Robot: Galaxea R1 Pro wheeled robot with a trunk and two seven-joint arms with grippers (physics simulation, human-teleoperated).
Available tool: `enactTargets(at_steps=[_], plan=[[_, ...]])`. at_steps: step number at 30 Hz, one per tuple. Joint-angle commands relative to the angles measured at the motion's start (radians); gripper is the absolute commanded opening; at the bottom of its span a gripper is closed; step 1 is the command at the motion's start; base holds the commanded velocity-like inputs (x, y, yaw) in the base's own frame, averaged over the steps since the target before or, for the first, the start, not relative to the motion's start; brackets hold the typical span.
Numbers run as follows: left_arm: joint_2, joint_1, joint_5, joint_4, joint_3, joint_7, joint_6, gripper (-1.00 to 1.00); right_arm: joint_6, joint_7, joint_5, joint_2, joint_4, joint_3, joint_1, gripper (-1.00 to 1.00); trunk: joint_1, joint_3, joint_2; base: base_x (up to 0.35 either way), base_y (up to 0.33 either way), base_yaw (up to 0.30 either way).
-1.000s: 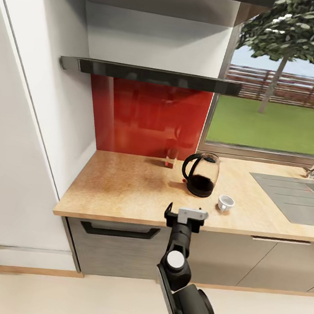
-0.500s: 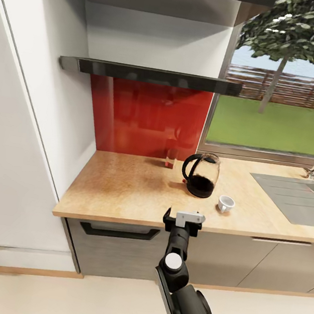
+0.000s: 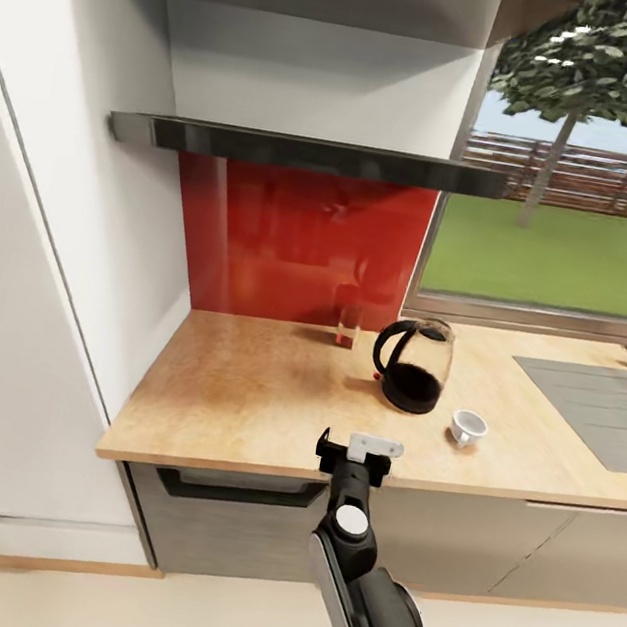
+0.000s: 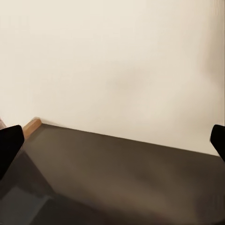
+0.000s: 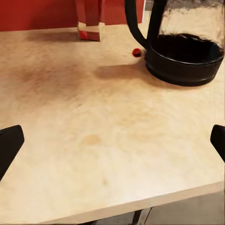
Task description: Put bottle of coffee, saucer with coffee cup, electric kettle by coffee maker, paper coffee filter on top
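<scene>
Left gripper (image 4: 112,140): two dark fingertips are seen at opposite edges of the left wrist view, spread wide with nothing held; a pale floor (image 4: 112,61) and a dark panel lie beyond them.
Surface: the kitchen countertop (image 3: 240,393) is seen in beige below a red backsplash (image 3: 295,240) and a dark shelf (image 3: 308,154).
Small glass (image 3: 349,326): set at the back by the backsplash, just left of the kettle.
Right gripper (image 3: 359,454): held over the front edge of the surface, fingers spread wide apart, nothing grasped.
Electric kettle (image 3: 414,364): standing upright beyond the fingers, slightly to their right, well apart from them.
Coffee cup (image 3: 466,428): placed just right of the kettle, nearer the front edge, apart from the fingers.
Sink (image 3: 602,410): set in at far right.
</scene>
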Motion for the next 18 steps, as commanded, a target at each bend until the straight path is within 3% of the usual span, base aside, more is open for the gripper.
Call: enactTargets(at_steps=[1,7,18], plan=[[0.0,-0.001,0.008,0.0,-0.009,0.002,0.0,1.0,0.004,-0.007,-0.008,0.0,-0.001,0.001,-0.001,1.0,0.001,-0.002,-0.002,0.303,0.139,0.0],[0.0,-0.001,0.009,0.0,-0.008,0.002,-0.008,1.0,0.004,-0.007,-0.011,0.0,-0.002,0.0,-0.001,1.0,0.001,-0.002,-0.002,0.236,0.112,0.0],[0.0,-0.001,0.013,0.0,-0.008,-0.003,-0.008,1.0,0.006,-0.008,-0.011,0.0,-0.008,-0.001,-0.001,1.0,0.001,-0.002,-0.002,0.024,0.011,0.0]])
